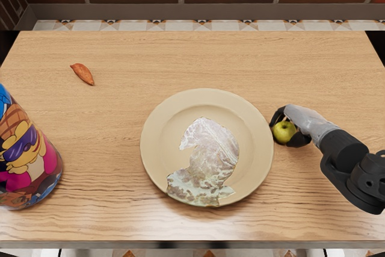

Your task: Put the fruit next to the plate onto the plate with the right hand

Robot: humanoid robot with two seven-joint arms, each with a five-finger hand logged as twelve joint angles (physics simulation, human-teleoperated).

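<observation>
Green apple (283,131), small, firm, smooth and probably light, rests just beside the tan plate (157,126), with the right hand (296,123) clamped around its sides, the surest hold.

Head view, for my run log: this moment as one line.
right hand: shut on green fruit | fruit: beside plate, not on it | left hand: out of view

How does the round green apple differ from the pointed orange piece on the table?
The round green apple is ball-shaped; the pointed orange piece is long, tapered. The apple sits right of the round beige plate; the orange piece lies far to its upper left. The fingers of the right hand curl around the apple; the orange piece lies free. Neither is on the plate.
</observation>
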